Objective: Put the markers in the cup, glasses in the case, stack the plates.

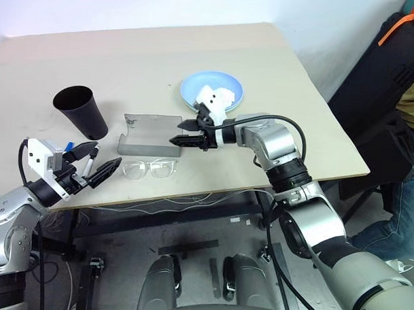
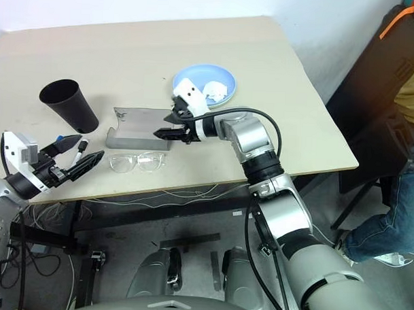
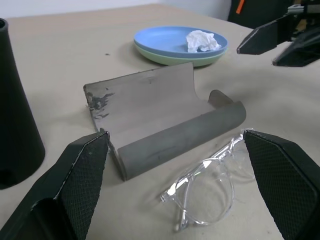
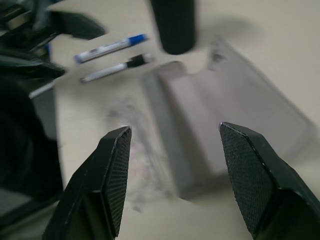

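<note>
Open case (image 1: 150, 135) lying crosswise, glasses (image 1: 149, 170) parallel (just in front), both grippers' jaws apart, empty.

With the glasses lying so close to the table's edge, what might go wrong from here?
1. The glasses lie near the table's front edge; a nudge from the left end effector might push them off.
2. The right end effector hovers open over the open case and might knock it onto the glasses.
</note>
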